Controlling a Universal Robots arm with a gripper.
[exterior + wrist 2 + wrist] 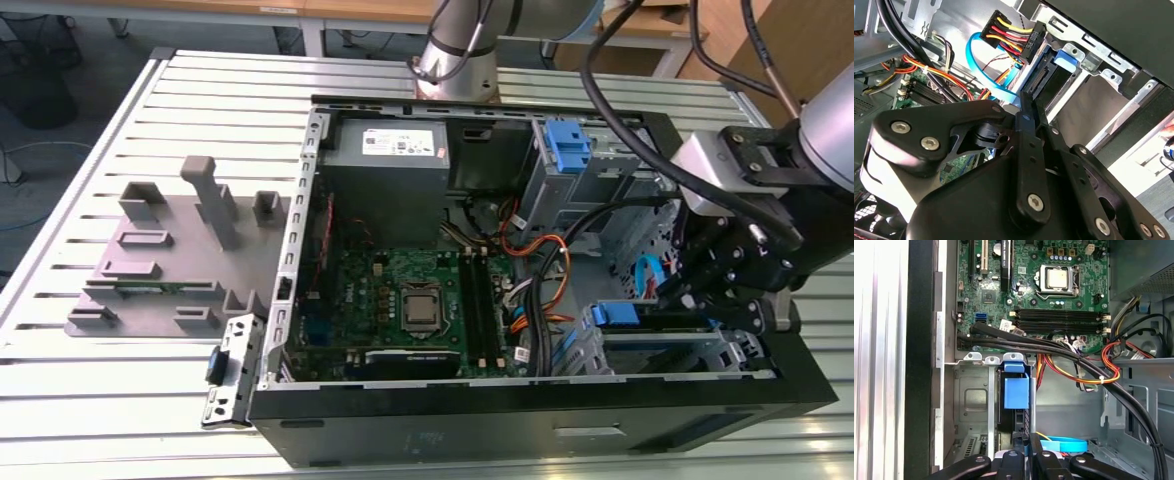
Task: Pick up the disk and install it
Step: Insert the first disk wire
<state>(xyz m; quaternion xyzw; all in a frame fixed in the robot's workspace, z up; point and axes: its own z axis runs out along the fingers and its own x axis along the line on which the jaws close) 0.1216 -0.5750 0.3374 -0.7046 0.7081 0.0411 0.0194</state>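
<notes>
Disk [1016,392]: seated edge-on in bay [971,400], blue tab showing.
Gripper [1026,457]: fingers pinched together at disk's rear edge.
Care: push straight along rails.

Bright, even light; glare on table slats [884,340]; sharp focus.

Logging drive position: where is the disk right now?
The disk sits in the case's drive cage at the exterior view's lower right, directly under the gripper.
</notes>
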